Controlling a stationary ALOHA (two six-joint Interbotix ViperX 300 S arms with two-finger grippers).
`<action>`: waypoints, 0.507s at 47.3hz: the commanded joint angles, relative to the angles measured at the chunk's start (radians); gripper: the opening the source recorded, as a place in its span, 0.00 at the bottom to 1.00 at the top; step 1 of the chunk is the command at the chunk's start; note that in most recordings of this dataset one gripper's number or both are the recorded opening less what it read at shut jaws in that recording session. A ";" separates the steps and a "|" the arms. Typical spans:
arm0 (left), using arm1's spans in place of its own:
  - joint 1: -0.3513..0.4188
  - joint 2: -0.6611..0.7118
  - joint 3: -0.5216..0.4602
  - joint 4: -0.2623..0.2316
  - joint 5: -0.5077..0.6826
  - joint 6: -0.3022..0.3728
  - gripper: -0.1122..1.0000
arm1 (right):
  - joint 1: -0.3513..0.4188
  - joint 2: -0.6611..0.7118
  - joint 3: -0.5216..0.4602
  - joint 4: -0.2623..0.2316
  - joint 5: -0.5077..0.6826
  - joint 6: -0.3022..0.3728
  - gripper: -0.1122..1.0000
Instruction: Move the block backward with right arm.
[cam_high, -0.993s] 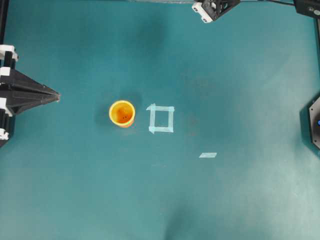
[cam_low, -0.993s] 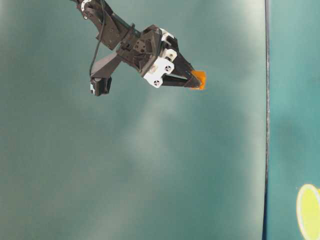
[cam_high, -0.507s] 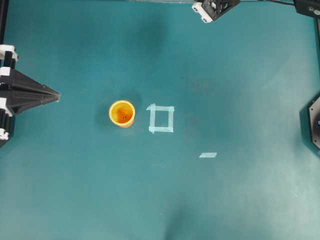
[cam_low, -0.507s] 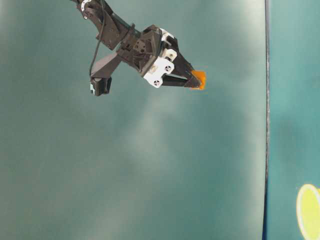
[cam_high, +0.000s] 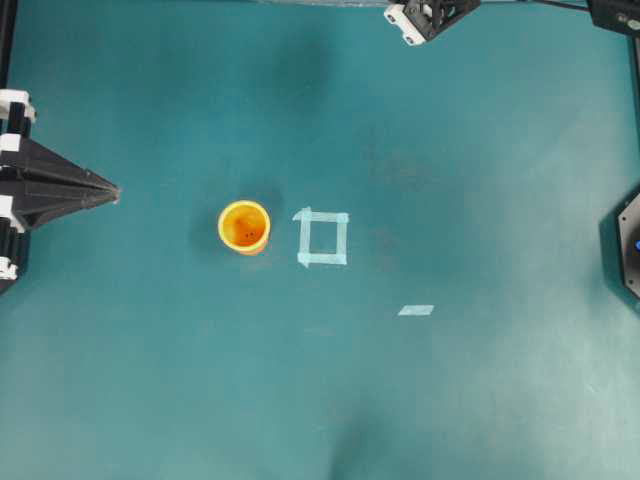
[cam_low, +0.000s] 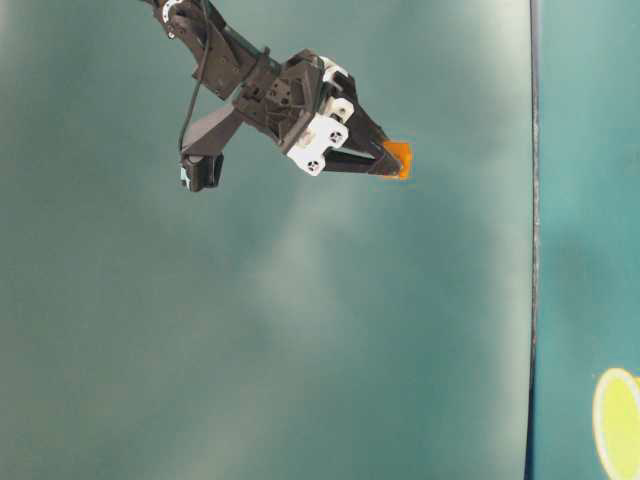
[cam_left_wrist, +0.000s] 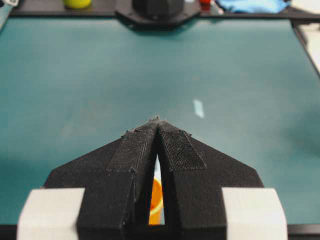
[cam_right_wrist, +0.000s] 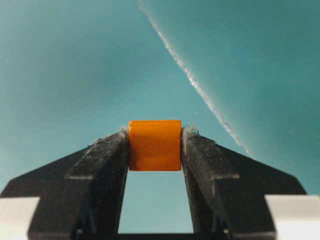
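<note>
The small orange block (cam_right_wrist: 155, 145) is pinched between the black fingertips of my right gripper (cam_right_wrist: 155, 134), with teal surface behind it. In the table-level view the right gripper (cam_low: 392, 160) is raised above the table with the block (cam_low: 399, 158) at its tip. From overhead only part of the right arm (cam_high: 430, 15) shows at the top edge, and the block is hidden there. My left gripper (cam_high: 113, 192) rests at the left edge, shut with nothing held, its fingertips (cam_left_wrist: 158, 121) meeting.
A round yellow-orange cup (cam_high: 245, 227) stands left of the pale-blue tape square (cam_high: 323, 238) mid-table. A short tape strip (cam_high: 416, 310) lies to the lower right. The right arm's base (cam_high: 630, 245) sits at the right edge.
</note>
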 joint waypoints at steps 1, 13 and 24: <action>-0.002 0.005 -0.032 0.003 -0.006 0.000 0.10 | -0.002 -0.015 -0.018 -0.002 -0.003 0.002 0.46; -0.002 0.005 -0.031 0.003 -0.006 0.000 0.10 | -0.002 -0.015 -0.015 -0.002 -0.003 0.002 0.46; -0.002 0.005 -0.032 0.003 -0.006 0.000 0.10 | -0.002 -0.014 -0.014 -0.002 0.003 0.002 0.46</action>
